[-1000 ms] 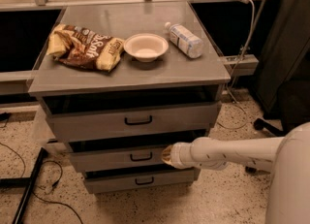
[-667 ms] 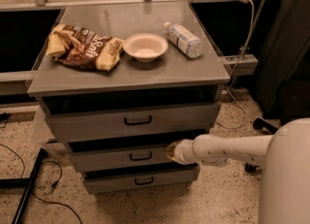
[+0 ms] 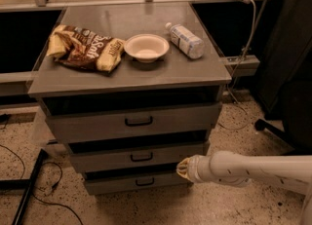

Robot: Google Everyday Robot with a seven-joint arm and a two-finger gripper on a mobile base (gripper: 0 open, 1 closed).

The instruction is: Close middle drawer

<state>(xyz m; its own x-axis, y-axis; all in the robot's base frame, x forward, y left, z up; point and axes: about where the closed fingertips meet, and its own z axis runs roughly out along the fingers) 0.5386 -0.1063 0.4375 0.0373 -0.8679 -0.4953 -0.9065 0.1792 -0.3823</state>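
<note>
The middle drawer [image 3: 107,159] is a wide grey front with a small black bar handle [image 3: 141,157] at its centre. It sits in the grey cabinet between a taller top drawer [image 3: 87,124] and a lower drawer [image 3: 112,184]. A dark gap shows above its front. My gripper [image 3: 184,169] is at the end of a white arm [image 3: 243,168] that comes in from the right. It sits at the lower right end of the middle drawer's front, right of the handle, at or just in front of the surface.
On the cabinet top [image 3: 146,75] lie a snack bag [image 3: 85,48], a white bowl [image 3: 146,47] and a plastic bottle [image 3: 186,40]. Black cables [image 3: 29,180] run on the speckled floor at the left. A dark chair base [image 3: 273,124] stands at the right.
My gripper has shifted right and a little down along the middle drawer's front, away from the handle. The things on the cabinet top have not moved.
</note>
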